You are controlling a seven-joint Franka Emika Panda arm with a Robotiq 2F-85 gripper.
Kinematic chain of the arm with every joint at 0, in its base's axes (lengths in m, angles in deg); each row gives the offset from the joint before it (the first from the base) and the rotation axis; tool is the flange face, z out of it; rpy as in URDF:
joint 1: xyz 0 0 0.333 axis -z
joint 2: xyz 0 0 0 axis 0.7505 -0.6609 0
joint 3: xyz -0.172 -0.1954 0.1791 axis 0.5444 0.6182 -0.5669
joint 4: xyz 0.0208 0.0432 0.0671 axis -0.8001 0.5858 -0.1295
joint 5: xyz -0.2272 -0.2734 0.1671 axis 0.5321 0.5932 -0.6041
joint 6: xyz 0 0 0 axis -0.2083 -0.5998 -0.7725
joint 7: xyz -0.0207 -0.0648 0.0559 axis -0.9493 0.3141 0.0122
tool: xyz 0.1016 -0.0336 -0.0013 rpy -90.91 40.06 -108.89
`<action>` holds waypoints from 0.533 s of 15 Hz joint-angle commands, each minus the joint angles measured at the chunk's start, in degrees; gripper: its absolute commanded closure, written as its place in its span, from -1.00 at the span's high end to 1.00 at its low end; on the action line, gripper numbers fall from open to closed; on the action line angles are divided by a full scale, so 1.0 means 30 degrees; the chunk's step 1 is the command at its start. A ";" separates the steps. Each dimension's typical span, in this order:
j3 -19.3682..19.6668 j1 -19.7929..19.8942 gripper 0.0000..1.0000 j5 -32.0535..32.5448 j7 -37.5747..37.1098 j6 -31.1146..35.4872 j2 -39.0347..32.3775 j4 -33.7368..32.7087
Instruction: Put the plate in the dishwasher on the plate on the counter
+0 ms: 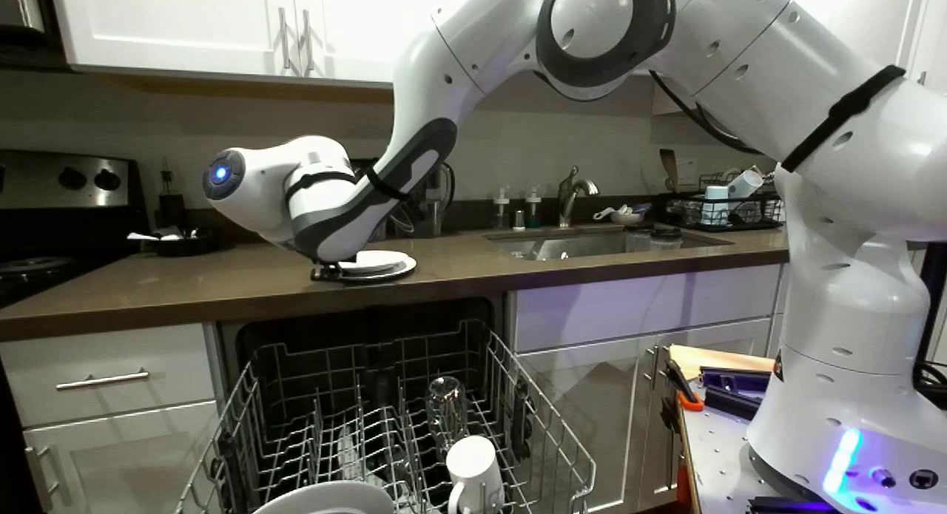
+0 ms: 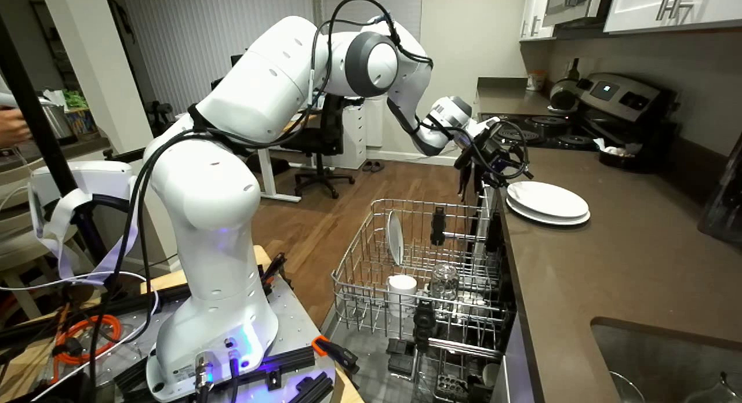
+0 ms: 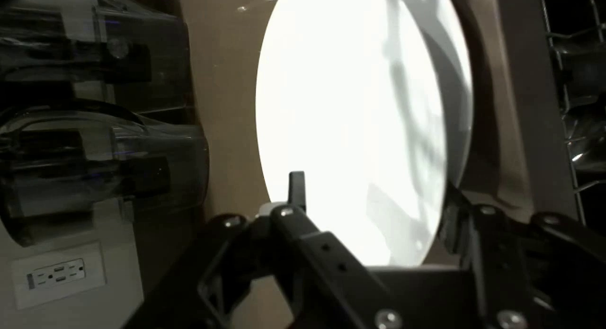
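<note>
On the counter [image 2: 637,264]: we saw a white upper plate [image 2: 548,198] lying on a lower plate [image 3: 458,116], a little off its centre, near the front edge.
Gripper [image 3: 376,200]: in the wrist view its fingers [image 3: 297,188] were spread apart at the border of the plates; if one of them touched the rim, we could not tell.
Dishwasher [image 1: 333,325]: we found its rack [image 2: 439,226] pulled out, with another plate [image 2: 395,239] standing on edge near a white mug [image 1: 473,466] and a clear glass [image 1: 446,410].
Sink [image 2: 655,348]: we noticed it well apart from the plates, a faucet [image 1: 571,196] behind it.
</note>
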 commanded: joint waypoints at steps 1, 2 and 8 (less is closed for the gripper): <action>-0.0325 0.0079 0.58 -0.1497 0.1450 -0.0758 -0.0052 -0.0612; -0.0300 0.0003 0.64 -0.1750 0.1580 -0.0930 0.0019 -0.0649; -0.0169 -0.0356 0.63 -0.3236 0.2046 -0.2548 0.0001 -0.0971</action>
